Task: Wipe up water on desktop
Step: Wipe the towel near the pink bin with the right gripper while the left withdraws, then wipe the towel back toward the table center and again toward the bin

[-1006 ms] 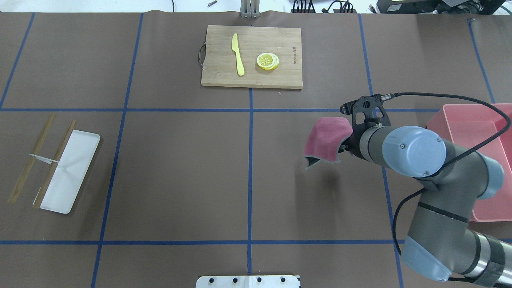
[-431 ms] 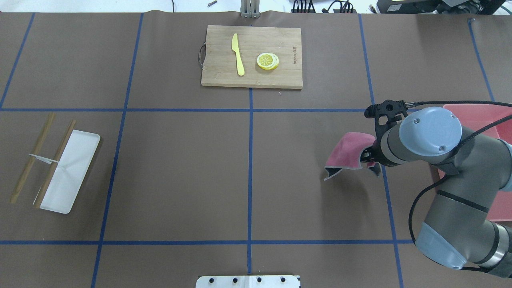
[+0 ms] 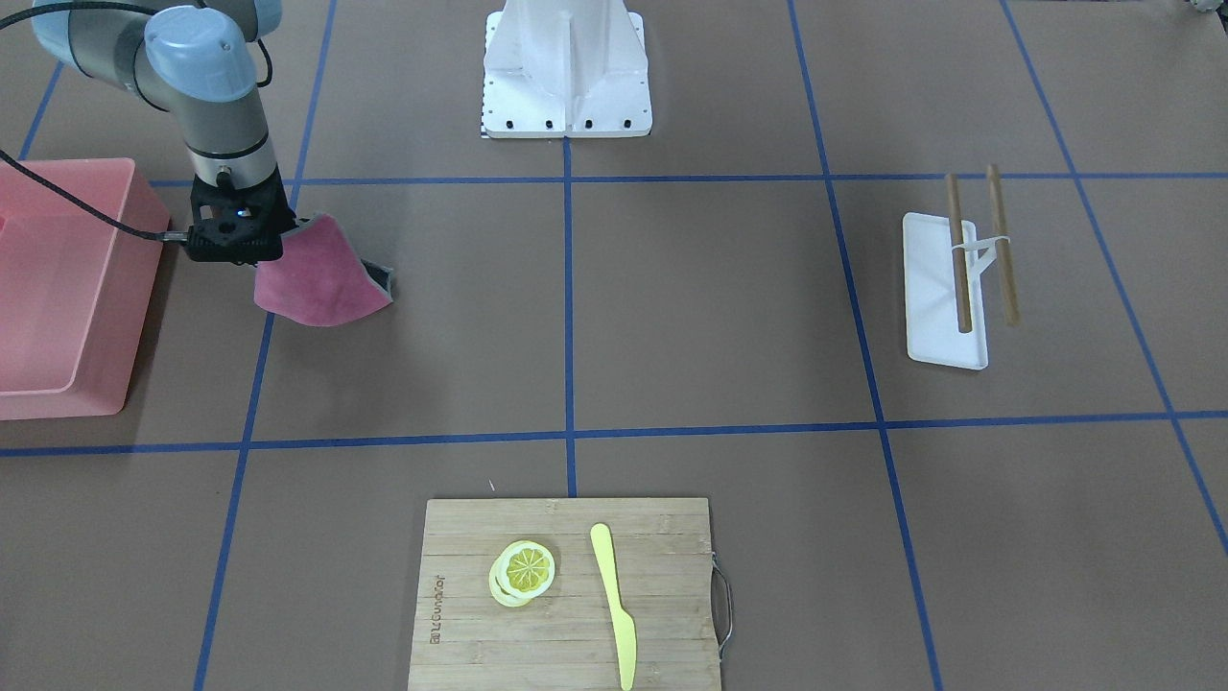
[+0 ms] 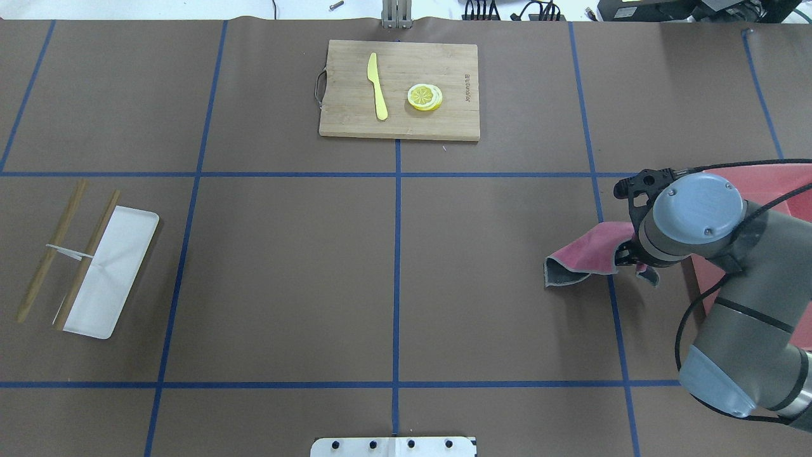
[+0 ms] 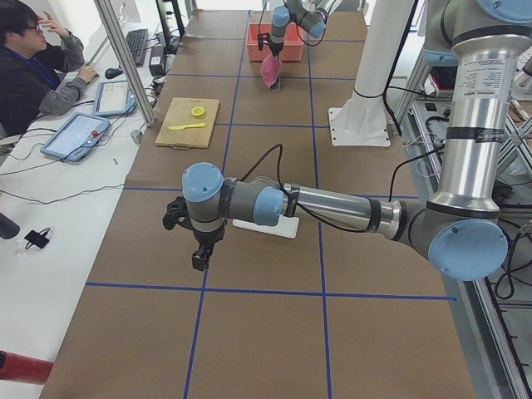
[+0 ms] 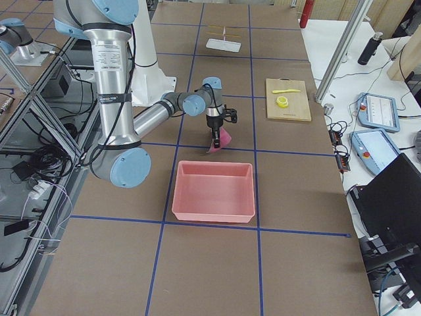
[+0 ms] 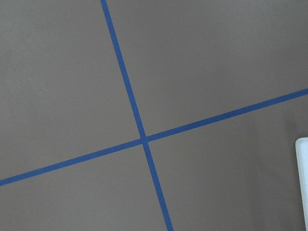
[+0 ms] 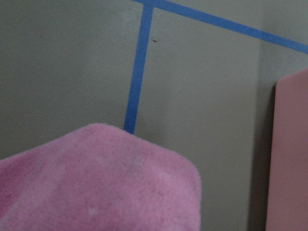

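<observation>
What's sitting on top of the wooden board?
On the wooden board lie a yellow knife and lemon slices, apart from each other. The slices overlap, so how many there are stays hidden.

- This is a robotics lab, laid out as a test bench rather than a home or kitchen.
- Two industrial arms, the left arm (image 5: 332, 208) and the right arm (image 6: 158, 115), rise beside a white pedestal (image 3: 566, 67) at the tabletop's edge.
- The tabletop (image 4: 285, 266) is covered in matte brown sheeting, marked into a grid by blue tape lines (image 4: 397, 254).
- Aluminium frame posts (image 5: 125, 58) stand alongside.
- An operator (image 5: 33, 66) sits at a side bench with tablets (image 5: 76, 135), a keyboard (image 5: 137, 46) and loose cables (image 6: 39, 161).
</observation>
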